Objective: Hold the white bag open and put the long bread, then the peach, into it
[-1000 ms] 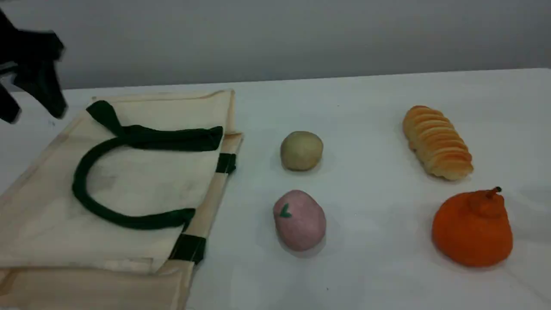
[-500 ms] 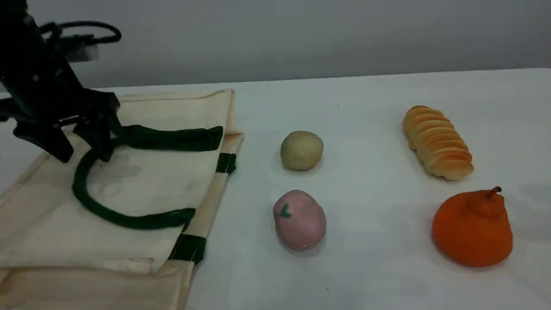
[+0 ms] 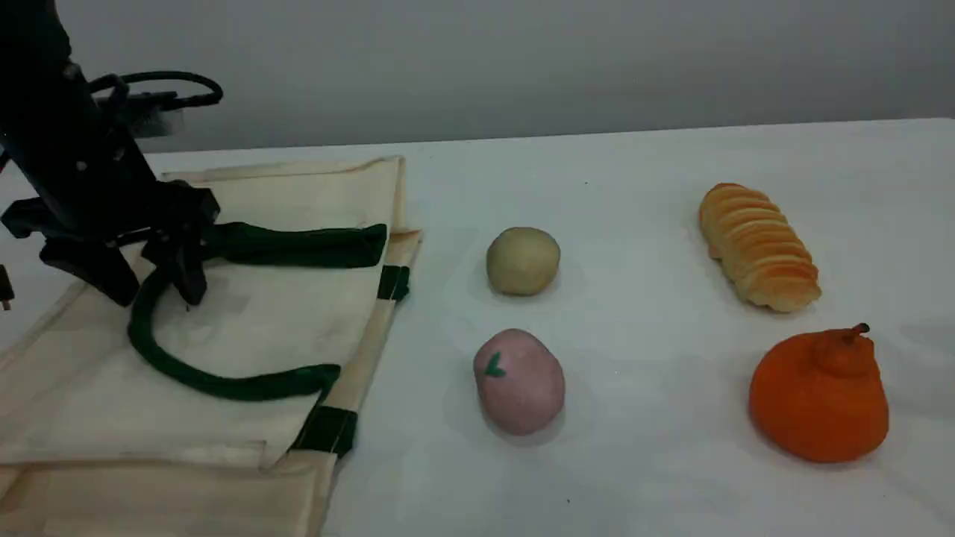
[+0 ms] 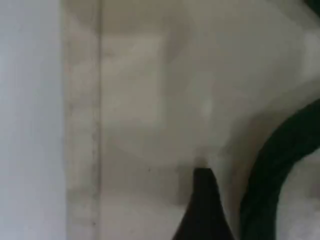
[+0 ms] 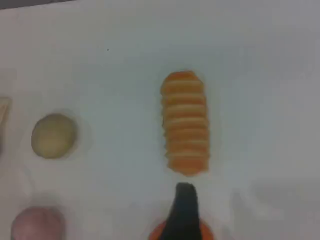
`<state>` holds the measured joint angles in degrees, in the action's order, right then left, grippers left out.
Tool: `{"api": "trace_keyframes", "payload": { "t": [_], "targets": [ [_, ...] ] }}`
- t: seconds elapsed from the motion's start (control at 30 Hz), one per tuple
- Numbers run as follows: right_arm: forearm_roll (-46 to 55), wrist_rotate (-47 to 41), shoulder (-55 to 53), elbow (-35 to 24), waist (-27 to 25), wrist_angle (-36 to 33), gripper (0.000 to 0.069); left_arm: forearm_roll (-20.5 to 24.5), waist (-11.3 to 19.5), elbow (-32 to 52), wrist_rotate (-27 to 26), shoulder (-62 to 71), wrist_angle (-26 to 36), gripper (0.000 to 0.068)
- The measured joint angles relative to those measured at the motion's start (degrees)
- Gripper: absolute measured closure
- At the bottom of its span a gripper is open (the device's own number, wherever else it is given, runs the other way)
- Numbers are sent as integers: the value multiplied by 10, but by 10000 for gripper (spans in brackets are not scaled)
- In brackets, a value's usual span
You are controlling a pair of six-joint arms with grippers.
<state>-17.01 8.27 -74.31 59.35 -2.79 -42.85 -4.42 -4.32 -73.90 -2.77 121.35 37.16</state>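
The white bag [image 3: 261, 328] lies flat at the table's left, its dark green handle [image 3: 224, 384] looped on top. My left gripper [image 3: 147, 287] stands open just over the bag, one finger on each side of the handle's upper left bend. In the left wrist view its fingertip [image 4: 202, 210] hovers over the bag's cloth [image 4: 150, 100] beside the handle [image 4: 280, 170]. The long bread [image 3: 757, 246] lies at the far right, the peach [image 3: 520, 380] in the middle front. My right arm is outside the scene view; its fingertip [image 5: 185, 205] hangs high above the table, holding nothing. The peach [image 5: 37, 224] shows at the lower left there.
A small round beige ball [image 3: 522, 261] sits behind the peach. An orange pear-shaped fruit [image 3: 818, 395] stands in front of the long bread and shows under the right fingertip as an orange edge [image 5: 206, 234]. The white table [image 3: 642, 179] ends at a grey wall.
My left gripper has swung in from the far left edge and come down onto the bag, straddling the handle. The handle's upper bend has shifted slightly. The food items have not moved.
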Motion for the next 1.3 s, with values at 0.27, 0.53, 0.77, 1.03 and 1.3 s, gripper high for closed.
{"api": "trace_keyframes", "payload": {
  "t": [0.27,0.53,0.77,1.03,1.3],
  "targets": [
    [0,0,0,0,0,-1,104,-5,0,0,1,10,9,335],
    [2,0,0,0,0,-1,104,-5,1,0,-15,12,13,592],
    [2,0,0,0,0,3,104,-5,1,-41,-55,-6,80,592],
    [2,0,0,-1,0,8,104,-79,1,-175,-128,-14,259,592],
    [2,0,-3,-2,0,9,104,-160,1,-270,-234,-28,329,592]
  ]
}}
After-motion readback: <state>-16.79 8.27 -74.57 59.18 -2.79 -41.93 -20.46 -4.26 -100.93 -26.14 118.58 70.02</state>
